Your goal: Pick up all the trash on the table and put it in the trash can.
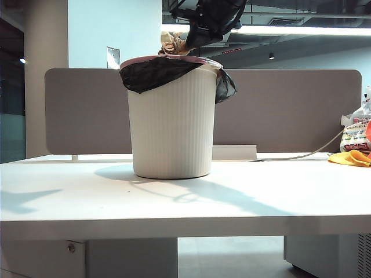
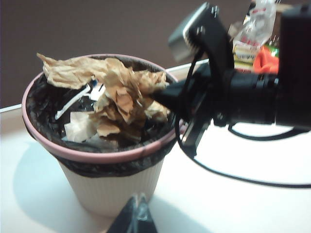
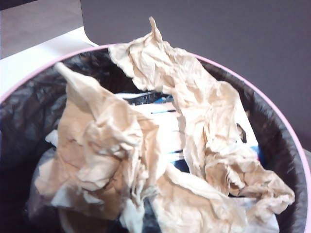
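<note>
The trash can (image 1: 171, 127), white and ribbed with a pink rim and black liner, stands mid-table (image 1: 185, 202). Just above its rim my right gripper (image 1: 186, 41) is shut on a wad of crumpled tan trash (image 1: 171, 43). From the left wrist view that gripper (image 2: 163, 95) pinches the paper (image 2: 121, 92), which hangs over the can's mouth (image 2: 97, 158). The right wrist view shows wrinkled trash (image 3: 107, 145) filling the can (image 3: 286, 131) and hiding the jaws. My left gripper (image 2: 138, 206) is shut and empty, a little way from the can's wall.
A grey divider panel (image 1: 290, 110) runs behind the can. A printed white bag (image 1: 355, 130) and a yellow cloth (image 1: 352, 157) lie at the far right. A cable (image 1: 307, 155) trails along the back of the table.
</note>
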